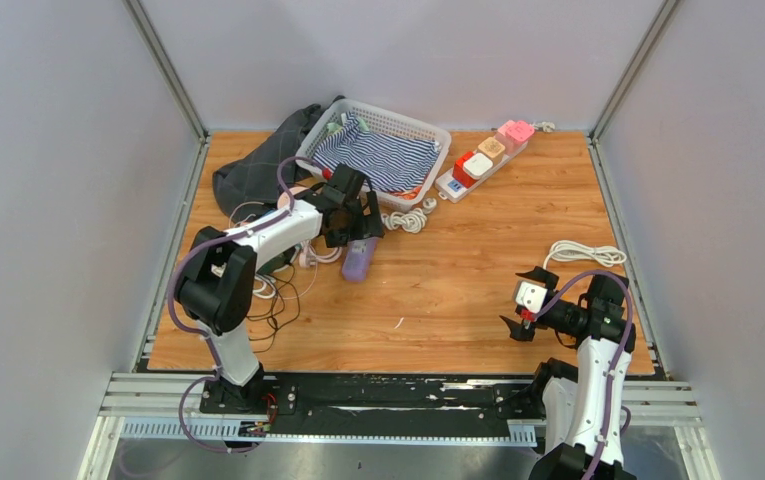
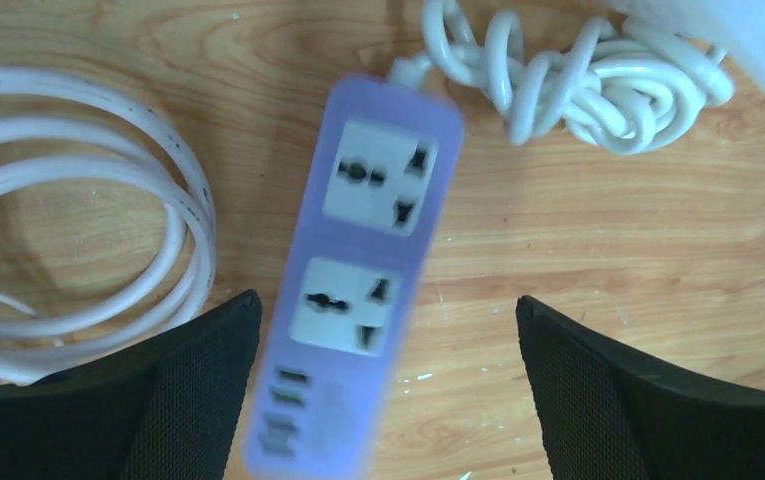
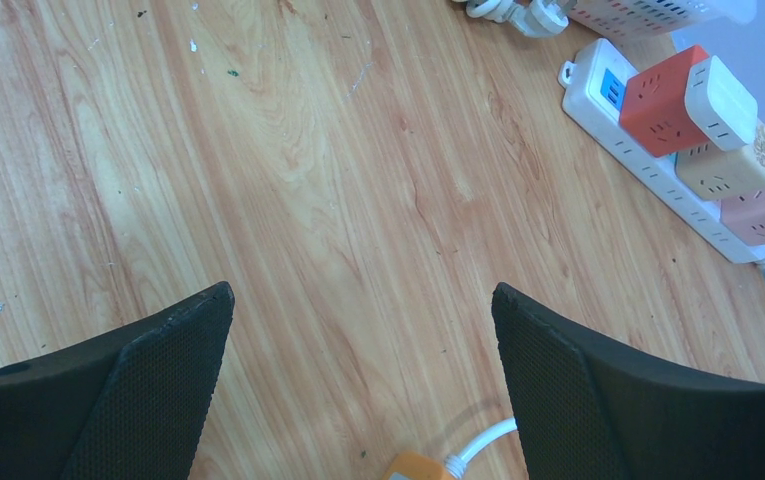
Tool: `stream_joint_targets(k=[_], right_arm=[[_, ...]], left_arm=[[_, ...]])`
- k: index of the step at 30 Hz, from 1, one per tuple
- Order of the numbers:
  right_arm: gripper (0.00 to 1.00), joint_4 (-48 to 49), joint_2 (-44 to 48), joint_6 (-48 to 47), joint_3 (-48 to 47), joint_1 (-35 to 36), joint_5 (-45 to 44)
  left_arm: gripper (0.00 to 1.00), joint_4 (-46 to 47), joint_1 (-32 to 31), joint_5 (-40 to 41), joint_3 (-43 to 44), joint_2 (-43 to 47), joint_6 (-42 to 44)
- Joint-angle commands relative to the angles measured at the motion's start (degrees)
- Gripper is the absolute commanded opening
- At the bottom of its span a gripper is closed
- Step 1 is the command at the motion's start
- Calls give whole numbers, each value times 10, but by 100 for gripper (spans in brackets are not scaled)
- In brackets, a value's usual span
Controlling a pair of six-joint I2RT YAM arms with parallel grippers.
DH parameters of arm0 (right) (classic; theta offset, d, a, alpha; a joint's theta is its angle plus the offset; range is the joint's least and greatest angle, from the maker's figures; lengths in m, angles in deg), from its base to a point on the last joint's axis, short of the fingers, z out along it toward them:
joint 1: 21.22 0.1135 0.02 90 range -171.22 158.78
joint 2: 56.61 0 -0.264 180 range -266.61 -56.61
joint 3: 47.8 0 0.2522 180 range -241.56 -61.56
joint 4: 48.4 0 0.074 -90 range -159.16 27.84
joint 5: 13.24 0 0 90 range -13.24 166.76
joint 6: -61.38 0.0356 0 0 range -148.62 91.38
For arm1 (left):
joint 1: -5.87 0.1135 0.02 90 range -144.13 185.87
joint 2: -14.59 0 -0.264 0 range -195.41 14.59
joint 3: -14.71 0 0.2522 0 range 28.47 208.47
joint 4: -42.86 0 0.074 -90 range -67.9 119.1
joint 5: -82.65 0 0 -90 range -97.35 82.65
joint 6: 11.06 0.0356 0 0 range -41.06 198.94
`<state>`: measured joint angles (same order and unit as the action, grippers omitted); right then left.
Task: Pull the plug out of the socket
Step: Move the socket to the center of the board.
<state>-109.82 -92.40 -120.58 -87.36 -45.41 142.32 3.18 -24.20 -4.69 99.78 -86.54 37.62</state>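
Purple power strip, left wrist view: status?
Left hand open, straddling purple power strip. Right hand open, empty. Both sockets on strip empty. White cord bundle at strip's far end, clear of hand.

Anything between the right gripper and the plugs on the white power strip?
Nothing visible. Only bare table lies between the open right gripper and the plugs on the white power strip.

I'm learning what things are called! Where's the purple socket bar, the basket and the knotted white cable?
purple socket bar (image 2: 376, 178), left wrist view, on its upper socket face.
basket (image 1: 398, 118), top view, on its far rim.
knotted white cable (image 2: 608, 100), left wrist view, on the knot's middle.
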Motion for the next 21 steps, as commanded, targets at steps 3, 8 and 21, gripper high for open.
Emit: stream_joint_targets(k=[3,8,21], right_arm=[[100,-19,0,-14,3,-10,19],[100,-19,0,-14,2,-10,20],[100,-20,-2,-16,2,-10,19]], left_arm=[[100,-19,7,-43,11,-11,23],[100,-7,6,-54,8,-3,34],[100,115,6,-99,-79,178,168]])
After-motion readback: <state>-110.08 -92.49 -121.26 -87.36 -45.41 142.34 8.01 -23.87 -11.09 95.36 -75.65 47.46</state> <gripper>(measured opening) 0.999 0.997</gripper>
